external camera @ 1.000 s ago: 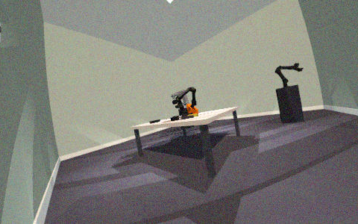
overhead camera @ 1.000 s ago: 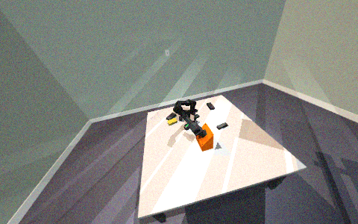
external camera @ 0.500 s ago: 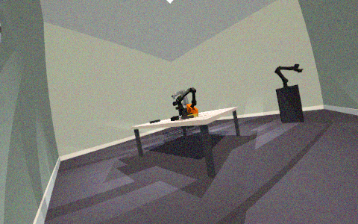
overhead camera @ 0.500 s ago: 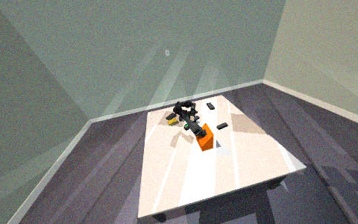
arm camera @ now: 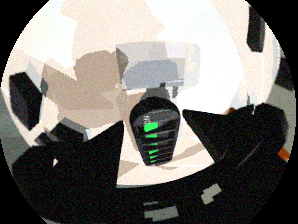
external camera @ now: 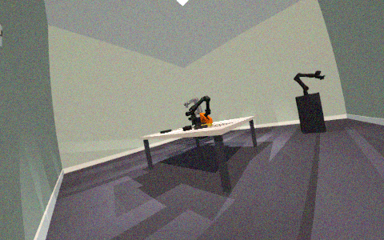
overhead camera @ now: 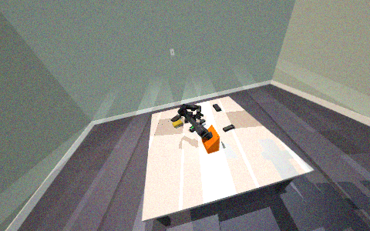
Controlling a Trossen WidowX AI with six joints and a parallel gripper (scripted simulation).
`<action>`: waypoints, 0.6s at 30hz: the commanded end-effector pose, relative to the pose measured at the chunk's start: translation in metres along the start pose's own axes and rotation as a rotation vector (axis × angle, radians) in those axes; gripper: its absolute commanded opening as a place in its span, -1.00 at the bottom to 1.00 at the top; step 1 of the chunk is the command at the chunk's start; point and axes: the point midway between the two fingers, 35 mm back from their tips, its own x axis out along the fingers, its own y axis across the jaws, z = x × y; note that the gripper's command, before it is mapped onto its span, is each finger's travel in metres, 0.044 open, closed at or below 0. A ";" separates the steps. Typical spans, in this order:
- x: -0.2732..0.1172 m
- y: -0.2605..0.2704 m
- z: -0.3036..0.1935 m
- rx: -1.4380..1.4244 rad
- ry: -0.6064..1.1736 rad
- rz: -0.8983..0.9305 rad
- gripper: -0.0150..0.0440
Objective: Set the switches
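Observation:
The dark grey controller unit [arm camera: 154,150] [overhead camera: 192,128] shows in the wrist view between my two fingers, its switch face toward the camera. Green shows at the left ends of several rockers, with an ON mark by the rocker at the far end. The exact setting of each rocker is hard to tell. The underside label is hidden. My gripper [arm camera: 153,118] is open, one black finger on each side of the unit, with gaps between fingers and unit. Whether the unit rests fully flat is not clear.
An orange block [overhead camera: 211,143] stands beside the arm's base. A yellow block [overhead camera: 177,123] lies left of the arm. Black modules [overhead camera: 216,108] [overhead camera: 229,128] lie to its right. In the wrist view, black blocks [arm camera: 26,100] [arm camera: 256,30] lie to both sides.

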 end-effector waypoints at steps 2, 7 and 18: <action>0.002 -0.002 -0.001 0.010 0.006 0.000 0.69; 0.002 -0.002 -0.001 0.010 0.006 0.000 0.62; 0.001 -0.002 -0.001 0.011 0.006 0.000 0.62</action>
